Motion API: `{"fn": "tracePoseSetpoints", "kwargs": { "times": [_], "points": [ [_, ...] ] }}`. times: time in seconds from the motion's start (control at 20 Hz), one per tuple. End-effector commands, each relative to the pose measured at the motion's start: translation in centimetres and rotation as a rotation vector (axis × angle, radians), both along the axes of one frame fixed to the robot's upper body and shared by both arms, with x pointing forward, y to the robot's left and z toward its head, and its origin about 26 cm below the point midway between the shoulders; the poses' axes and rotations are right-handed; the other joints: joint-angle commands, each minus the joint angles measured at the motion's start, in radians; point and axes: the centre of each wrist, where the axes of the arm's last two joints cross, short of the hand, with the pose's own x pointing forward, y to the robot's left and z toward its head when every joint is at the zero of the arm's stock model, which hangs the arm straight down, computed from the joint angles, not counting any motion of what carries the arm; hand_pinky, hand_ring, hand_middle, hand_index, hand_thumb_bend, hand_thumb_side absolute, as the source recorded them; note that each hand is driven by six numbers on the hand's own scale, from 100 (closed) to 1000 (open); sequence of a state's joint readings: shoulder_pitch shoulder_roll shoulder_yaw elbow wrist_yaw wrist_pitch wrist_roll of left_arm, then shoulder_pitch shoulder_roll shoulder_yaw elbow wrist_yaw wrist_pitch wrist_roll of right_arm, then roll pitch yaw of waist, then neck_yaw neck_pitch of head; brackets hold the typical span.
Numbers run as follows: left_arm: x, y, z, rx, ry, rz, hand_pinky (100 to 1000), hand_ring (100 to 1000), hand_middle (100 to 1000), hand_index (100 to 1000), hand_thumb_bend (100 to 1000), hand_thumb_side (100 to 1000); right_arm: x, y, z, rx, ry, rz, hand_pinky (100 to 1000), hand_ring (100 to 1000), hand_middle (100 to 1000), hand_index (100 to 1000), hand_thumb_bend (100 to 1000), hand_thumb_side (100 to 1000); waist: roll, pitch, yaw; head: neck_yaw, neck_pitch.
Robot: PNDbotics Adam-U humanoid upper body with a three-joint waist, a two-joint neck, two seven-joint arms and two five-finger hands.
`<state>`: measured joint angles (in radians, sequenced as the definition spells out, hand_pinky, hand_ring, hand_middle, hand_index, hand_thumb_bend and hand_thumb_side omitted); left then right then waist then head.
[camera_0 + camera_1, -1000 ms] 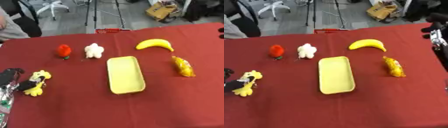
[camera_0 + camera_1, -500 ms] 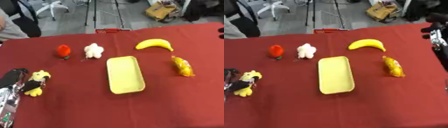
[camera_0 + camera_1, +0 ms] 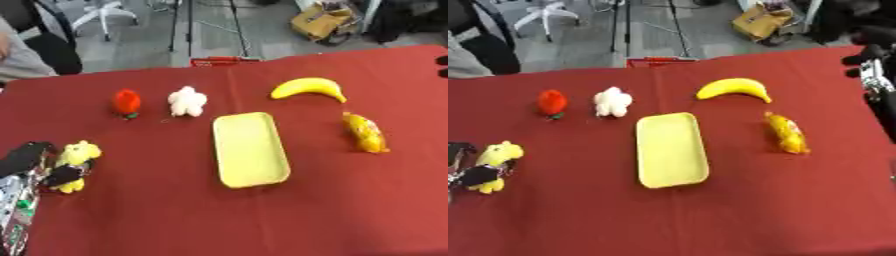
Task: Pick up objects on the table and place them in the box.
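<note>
Left eye view: left hand [image 3: 35,165] at the lower left edge, black fingers curled round a yellow plush toy [image 3: 73,165], which stands upright on the red tablecloth [image 3: 157,210]. This view shows the hand's silver forearm below; the right eye view crops most of it, but shows more of the right hand [image 3: 870,65] at the far right edge, whose fingers cannot be made out. Beyond the left hand lie 1 red strawberry-like toy [image 3: 127,102] and 1 white fluffy toy [image 3: 186,101]. To its right, mid-table, sits the shallow yellow box [image 3: 248,148], empty. Past it, towards the right hand: 1 banana [image 3: 308,88] and 1 orange-yellow toy [image 3: 365,132].
</note>
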<state>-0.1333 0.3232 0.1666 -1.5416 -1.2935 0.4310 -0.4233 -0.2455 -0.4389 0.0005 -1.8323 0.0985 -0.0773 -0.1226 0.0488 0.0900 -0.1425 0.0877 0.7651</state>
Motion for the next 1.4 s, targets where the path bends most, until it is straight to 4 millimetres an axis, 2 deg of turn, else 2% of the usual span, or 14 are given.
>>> {"fn": "tracePoseSetpoints", "kwargs": {
  "times": [0.05, 0.45, 0.65, 0.7, 0.75, 0.8, 0.85, 0.9, 0.95, 1.0, 1.1, 1.2, 1.3, 1.4],
  "points": [
    [0.3, 0.3, 0.8, 0.026, -0.023, 0.011, 595, 581, 651, 808, 716, 662, 0.0, -0.3, 0.6, -0.012, -0.017, 0.001, 673, 707, 793, 891, 100, 762, -0.004, -0.018, 0.0, 0.002, 0.005],
    [0.7, -0.1, -0.2, 0.012, -0.065, 0.013, 549, 530, 598, 765, 680, 640, 0.0, -0.2, 0.6, -0.01, -0.017, 0.003, 673, 705, 792, 891, 100, 765, -0.004, -0.018, -0.003, 0.004, 0.005],
    [0.9, -0.2, -0.4, 0.013, -0.085, 0.01, 538, 510, 573, 721, 633, 626, 0.0, -0.2, 0.6, -0.01, -0.018, 0.003, 673, 704, 793, 892, 100, 765, -0.004, -0.018, -0.003, 0.004, 0.005],
    [0.9, -0.2, -0.3, 0.018, -0.091, 0.006, 482, 447, 494, 598, 450, 541, 0.0, -0.2, 0.6, -0.011, -0.017, 0.004, 674, 703, 793, 892, 100, 765, -0.003, -0.018, -0.004, 0.005, 0.005],
    [1.0, -0.3, -0.3, 0.024, -0.097, 0.001, 482, 447, 494, 598, 450, 541, 0.0, -0.2, 0.6, -0.011, -0.017, 0.004, 674, 703, 793, 892, 100, 765, -0.003, -0.018, -0.004, 0.005, 0.005],
    [1.1, -0.3, -0.2, 0.029, -0.102, -0.003, 456, 404, 450, 543, 331, 484, 0.0, -0.2, 0.6, -0.011, -0.017, 0.004, 674, 702, 793, 892, 100, 765, -0.003, -0.018, -0.005, 0.006, 0.005],
    [1.2, -0.4, -0.1, 0.034, -0.108, -0.009, 456, 404, 450, 543, 331, 484, 0.0, -0.2, 0.6, -0.011, -0.017, 0.004, 674, 702, 793, 892, 100, 765, -0.003, -0.018, -0.005, 0.006, 0.005],
    [1.3, -0.4, 0.0, 0.038, -0.114, -0.012, 454, 382, 428, 521, 259, 458, 0.0, -0.2, 0.6, -0.011, -0.017, 0.004, 674, 702, 793, 892, 100, 765, -0.003, -0.018, -0.005, 0.006, 0.005],
    [1.3, -0.4, 0.0, 0.042, -0.12, -0.013, 454, 382, 428, 521, 259, 458, 0.0, -0.2, 0.6, -0.011, -0.017, 0.004, 674, 702, 793, 892, 100, 765, -0.003, -0.018, -0.005, 0.007, 0.005],
    [1.4, -0.4, 0.1, 0.045, -0.127, -0.015, 452, 368, 415, 509, 201, 439, 0.0, -0.2, 0.6, -0.011, -0.017, 0.004, 674, 702, 793, 892, 100, 766, -0.003, -0.019, -0.005, 0.007, 0.005],
    [1.5, -0.6, 0.7, 0.053, -0.159, -0.02, 451, 359, 407, 503, 168, 436, 0.0, -0.3, 0.6, -0.011, -0.018, 0.003, 674, 702, 793, 892, 100, 766, -0.002, -0.019, -0.006, 0.01, 0.005],
    [1.8, -1.0, 1.8, 0.059, -0.207, -0.033, 450, 352, 399, 500, 176, 450, 0.0, -0.2, 0.6, -0.01, -0.017, 0.004, 674, 701, 793, 892, 100, 767, -0.002, -0.02, -0.006, 0.011, 0.005],
    [1.9, -1.6, 3.2, 0.052, -0.269, -0.057, 448, 346, 391, 495, 183, 457, 0.0, -0.2, 0.6, -0.011, -0.017, 0.004, 674, 701, 793, 892, 100, 766, -0.002, -0.02, -0.006, 0.011, 0.005],
    [2.2, -2.9, 5.6, 0.041, -0.372, -0.114, 449, 342, 385, 488, 202, 459, 0.0, -0.3, 0.6, -0.011, -0.017, 0.003, 674, 701, 793, 892, 100, 766, -0.003, -0.021, -0.006, 0.012, 0.005]
  ]
}}
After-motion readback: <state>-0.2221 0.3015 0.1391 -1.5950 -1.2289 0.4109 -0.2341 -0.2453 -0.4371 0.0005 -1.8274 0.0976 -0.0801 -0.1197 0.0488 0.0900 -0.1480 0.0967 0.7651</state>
